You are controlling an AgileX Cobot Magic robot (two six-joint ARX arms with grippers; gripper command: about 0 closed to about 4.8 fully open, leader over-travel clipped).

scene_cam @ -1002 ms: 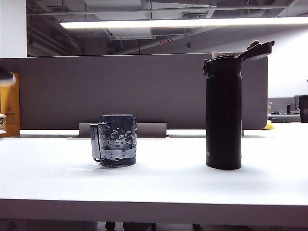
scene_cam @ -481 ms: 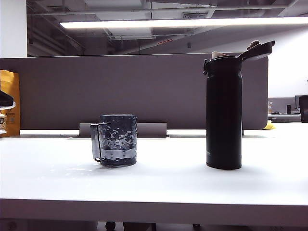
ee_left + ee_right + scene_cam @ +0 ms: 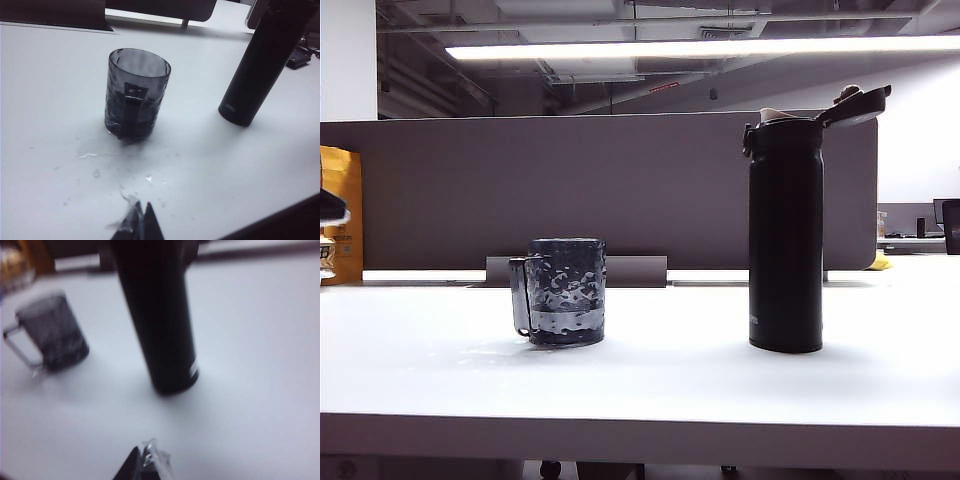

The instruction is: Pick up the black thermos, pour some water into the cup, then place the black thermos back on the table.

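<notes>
Exterior view gives me first the thick dark grey front edge of the counter (image 3: 640, 440). Further back on it the cup (image 3: 560, 291) stands upright at the left of the middle, its handle turned to the left. The black thermos (image 3: 785, 230) stands upright well apart from it on the right, with its flip lid open and tilted up.

In the left wrist view I see the left pincer (image 3: 140, 226) low at the near edge, its two tips pressed together and holding nothing. Beyond it, small drops of water (image 3: 95, 172) lie on the counter, then comes the cup with its handle toward the camera, and the thermos farther off.

In the right wrist view, which is blurred, the right pincer (image 3: 142, 462) is also closed and empty, above bare counter. The thermos stands beyond it, not touched, and the cup is further to the side.

Behind everything runs a grey partition panel (image 3: 470, 190).
</notes>
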